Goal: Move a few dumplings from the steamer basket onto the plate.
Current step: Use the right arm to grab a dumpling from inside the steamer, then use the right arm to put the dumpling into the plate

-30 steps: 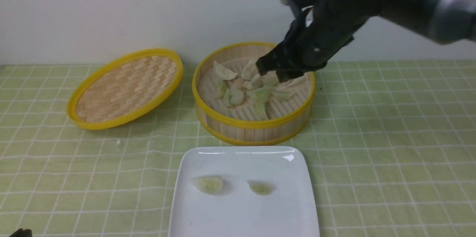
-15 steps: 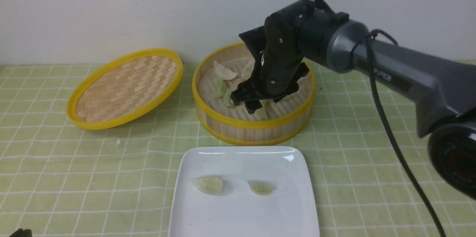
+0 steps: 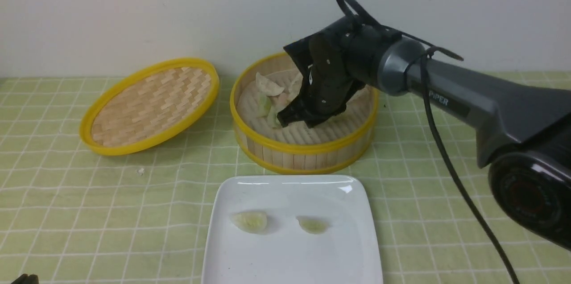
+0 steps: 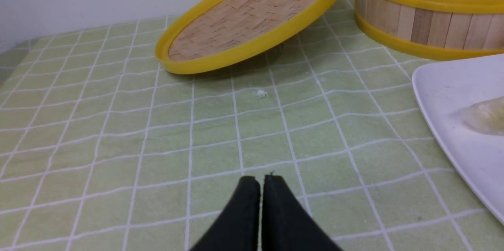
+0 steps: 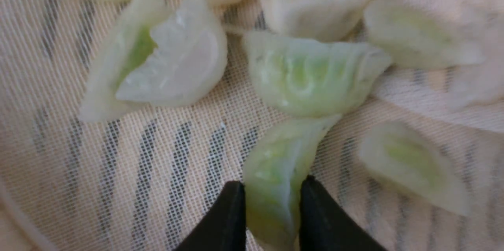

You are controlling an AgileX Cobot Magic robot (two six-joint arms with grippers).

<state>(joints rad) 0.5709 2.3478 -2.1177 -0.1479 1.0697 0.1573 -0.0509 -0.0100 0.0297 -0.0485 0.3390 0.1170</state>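
Note:
The steamer basket [image 3: 303, 148] stands at the back centre, with several pale green dumplings [image 3: 267, 84] lying on its mesh liner. My right gripper [image 3: 295, 121] reaches down into the basket. In the right wrist view its black fingers [image 5: 226, 215] press on both sides of one green dumpling [image 5: 275, 164], so the right gripper [image 5: 271, 188] is shut on it. More dumplings [image 5: 311, 73] lie just beyond. The white plate [image 3: 290, 261] in front of the basket holds two dumplings [image 3: 250, 221] [image 3: 313, 225]. My left gripper [image 4: 260, 182] hovers shut and empty over the cloth, left of the plate [image 4: 464, 85].
The basket's shallow woven lid [image 3: 149, 105] leans tilted on the green checked cloth to the left of the basket. A small white crumb [image 3: 141, 170] lies on the cloth in front of the lid. A pale wall runs close behind the basket.
My right gripper came down from above the basket's far side into its middle, opened wide, then closed on one dumpling. The plate, the lid and the left arm have not moved.

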